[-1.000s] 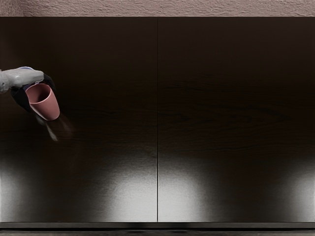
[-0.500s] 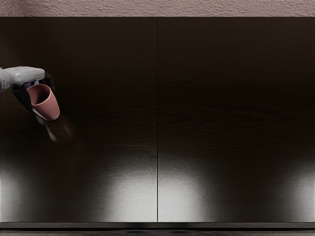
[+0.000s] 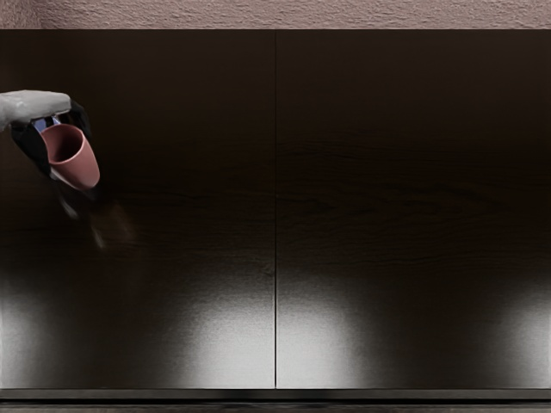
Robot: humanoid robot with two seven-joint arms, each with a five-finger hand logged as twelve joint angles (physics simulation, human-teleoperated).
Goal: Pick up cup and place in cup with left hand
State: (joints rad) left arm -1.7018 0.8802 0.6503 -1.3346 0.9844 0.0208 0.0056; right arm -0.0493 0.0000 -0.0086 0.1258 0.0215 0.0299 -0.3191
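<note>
My left hand [image 3: 65, 148] comes in from the left edge at the upper left of the head view, a pale back of the hand with dark fingers. Its fingers are wrapped around a pink cup [image 3: 82, 168], with dark digits on the cup's left side and behind its upper right. The cup leans, mouth toward the upper left and base toward the lower right. It appears raised, since a faint reflection lies apart below it. A sliver of a second, blue cup is visible at the pink cup's mouth, by the fingers.
The dark, glossy wooden table [image 3: 275, 215] fills most of the view, with a thin seam down its middle and bright light reflections near the front. A rough pinkish wall [image 3: 293, 14] runs behind its far edge.
My left hand and the pink cup have moved up the picture and slightly left, mostly in the last half second. The gap between the cup and its reflection has grown.
</note>
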